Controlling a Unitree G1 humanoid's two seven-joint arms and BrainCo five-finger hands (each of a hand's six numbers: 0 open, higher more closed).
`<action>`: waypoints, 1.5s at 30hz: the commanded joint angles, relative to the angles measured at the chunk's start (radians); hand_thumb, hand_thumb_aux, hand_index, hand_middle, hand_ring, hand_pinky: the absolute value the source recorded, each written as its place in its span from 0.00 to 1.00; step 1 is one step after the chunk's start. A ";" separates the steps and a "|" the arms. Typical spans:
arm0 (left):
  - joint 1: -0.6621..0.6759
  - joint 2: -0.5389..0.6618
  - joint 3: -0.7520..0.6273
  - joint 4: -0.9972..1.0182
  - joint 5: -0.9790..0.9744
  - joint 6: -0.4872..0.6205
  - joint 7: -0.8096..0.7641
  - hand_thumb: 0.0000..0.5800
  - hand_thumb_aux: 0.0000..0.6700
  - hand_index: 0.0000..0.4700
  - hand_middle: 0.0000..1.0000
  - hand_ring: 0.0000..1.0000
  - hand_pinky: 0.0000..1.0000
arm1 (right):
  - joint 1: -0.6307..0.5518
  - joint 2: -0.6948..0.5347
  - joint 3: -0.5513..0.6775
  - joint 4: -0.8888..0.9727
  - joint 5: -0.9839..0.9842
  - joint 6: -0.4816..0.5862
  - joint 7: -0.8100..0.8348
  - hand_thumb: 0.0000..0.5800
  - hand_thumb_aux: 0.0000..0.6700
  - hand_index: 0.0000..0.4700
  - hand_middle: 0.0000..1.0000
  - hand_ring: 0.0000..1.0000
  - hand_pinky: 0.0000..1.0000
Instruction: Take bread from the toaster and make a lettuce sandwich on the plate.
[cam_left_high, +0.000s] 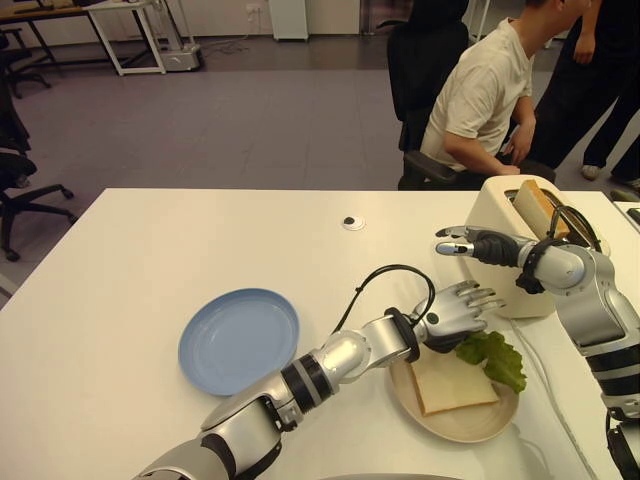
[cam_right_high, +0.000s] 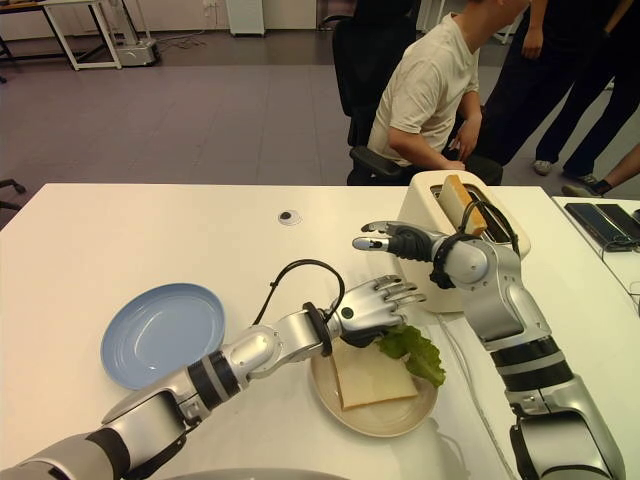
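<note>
One bread slice (cam_left_high: 535, 205) is seen standing in the toaster (cam_left_high: 495, 205), at the right of the table (cam_left_high: 150, 260). Another slice (cam_left_high: 452, 382) is laid on the beige plate (cam_left_high: 470, 430) beside the lettuce (cam_left_high: 497, 358). The left hand (cam_left_high: 455, 310) is held spread and empty just above the lettuce. The right hand (cam_left_high: 470, 245) is stretched out empty before the toaster. A blue plate (cam_left_high: 238, 340) is set well to the left.

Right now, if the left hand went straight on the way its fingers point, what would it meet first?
Probably the toaster, just beyond the fingertips of the left hand; depth is unclear, and the lettuce lies below that line.
</note>
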 joint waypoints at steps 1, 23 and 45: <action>-0.014 0.038 -0.026 0.046 -0.006 -0.049 -0.016 1.00 1.00 1.00 0.00 0.00 0.00 | 0.003 0.006 -0.002 -0.019 -0.006 0.010 0.008 0.00 0.00 0.00 0.00 0.00 0.00; -0.034 0.150 0.075 -0.212 0.044 -0.118 0.080 1.00 1.00 1.00 0.00 0.00 0.00 | 0.011 0.023 0.011 -0.025 -0.014 0.022 0.001 0.00 0.00 0.00 0.00 0.00 0.00; -0.087 0.356 0.028 -0.096 -0.079 -0.586 0.023 1.00 1.00 1.00 0.00 0.00 0.00 | 0.006 0.037 0.007 -0.054 -0.017 0.031 0.002 0.00 0.00 0.00 0.00 0.00 0.00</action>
